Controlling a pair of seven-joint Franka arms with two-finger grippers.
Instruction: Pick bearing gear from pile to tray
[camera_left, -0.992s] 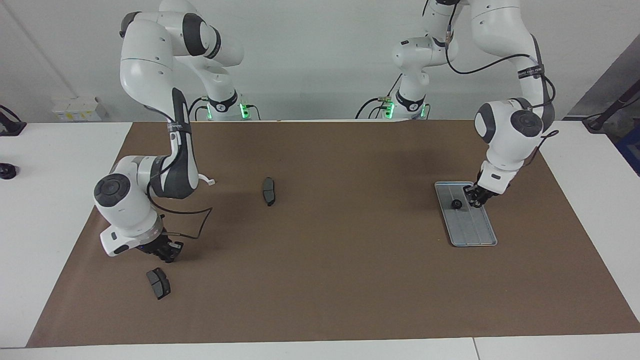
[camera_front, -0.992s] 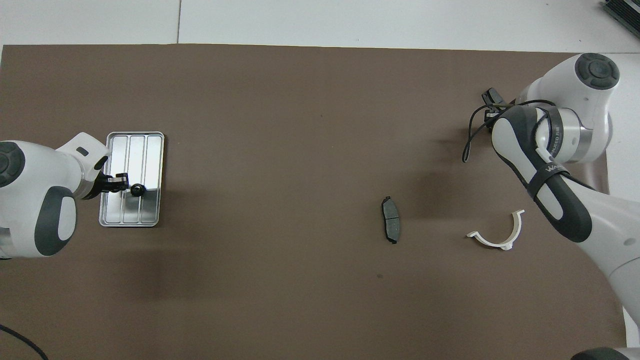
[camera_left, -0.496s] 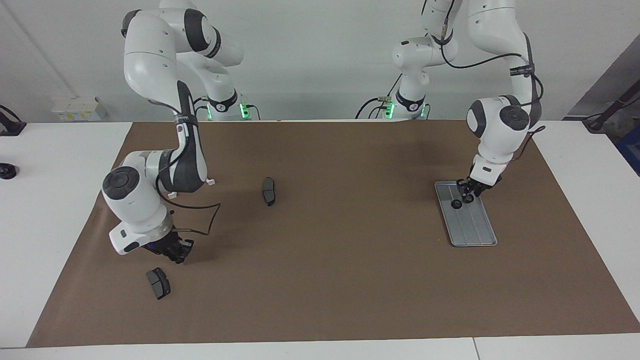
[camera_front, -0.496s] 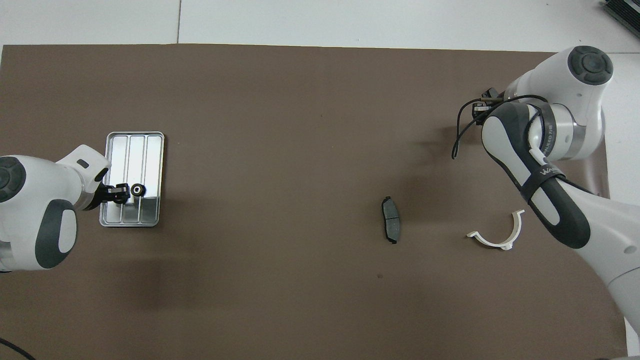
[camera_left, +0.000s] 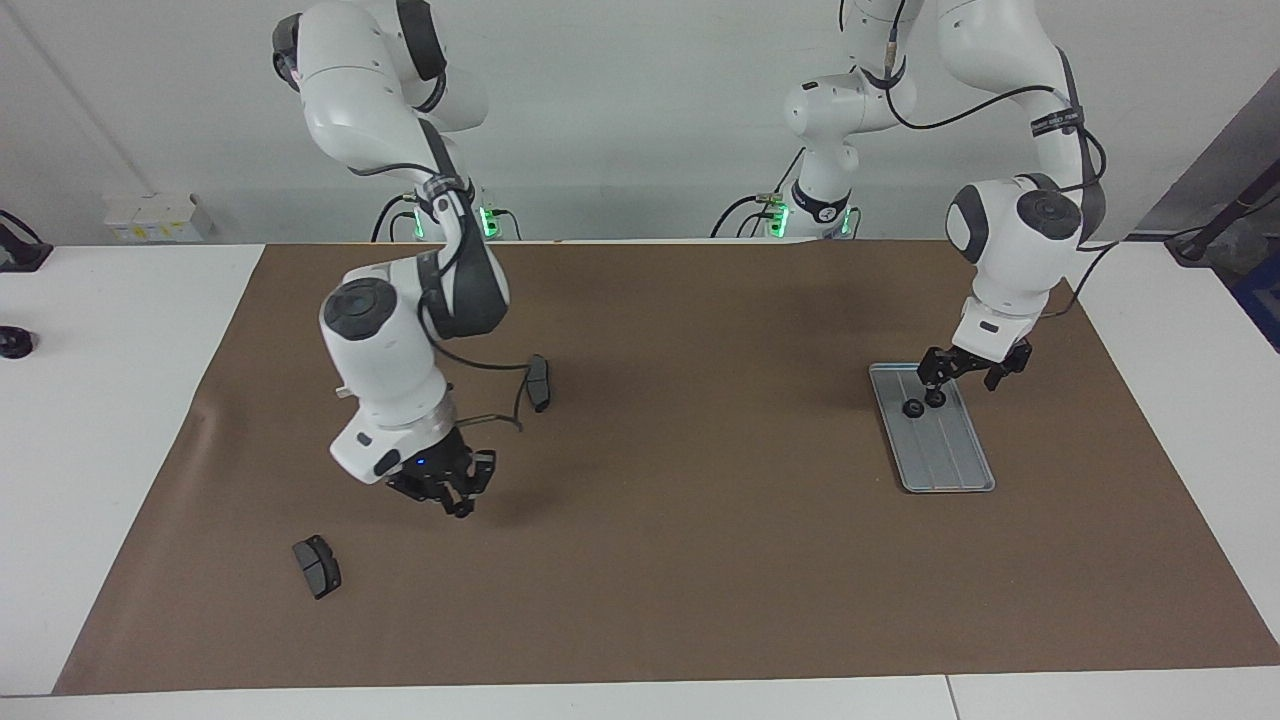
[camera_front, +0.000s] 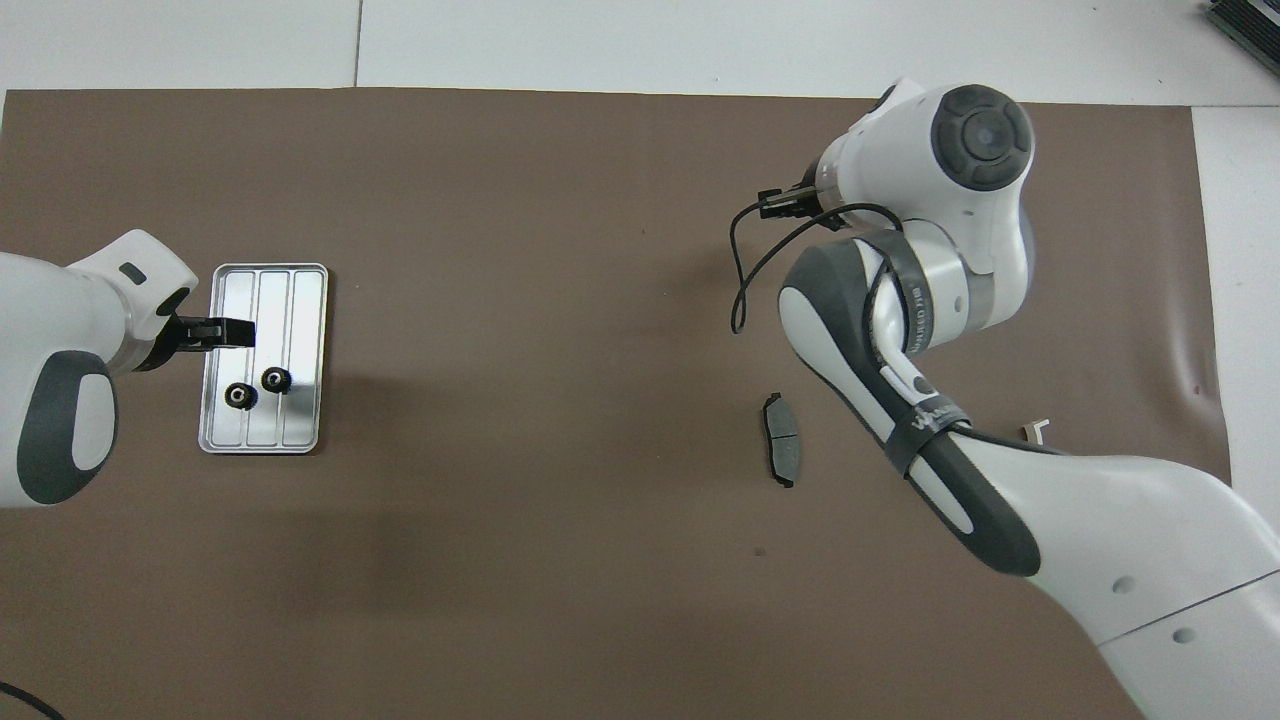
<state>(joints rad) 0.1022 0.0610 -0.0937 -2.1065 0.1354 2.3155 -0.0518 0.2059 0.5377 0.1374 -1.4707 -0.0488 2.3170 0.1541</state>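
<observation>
The silver grooved tray (camera_left: 950, 460) lies toward the left arm's end of the table and also shows in the overhead view (camera_front: 300, 300). Two small black gears (camera_left: 912, 408) (camera_left: 936, 398) sit on it side by side, also seen from overhead (camera_front: 237, 396) (camera_front: 275, 379). My left gripper (camera_left: 962, 375) hangs open and empty well above the tray's middle. My right gripper (camera_left: 447, 492) is raised over the bare mat between two dark brake-pad pieces (camera_left: 538, 382) (camera_left: 317, 566). From overhead it (camera_front: 782, 203) is mostly hidden under its own wrist.
A brown mat (camera_left: 680, 560) covers the table. One brake pad shows overhead (camera_front: 782, 452); the other is hidden under the right arm. Only a tip of the white half-ring bracket (camera_front: 1035, 431) shows beside the right arm.
My left gripper let go of a second gear on the tray, opened and rose. My right arm swung away from the pad at its end of the table toward the middle.
</observation>
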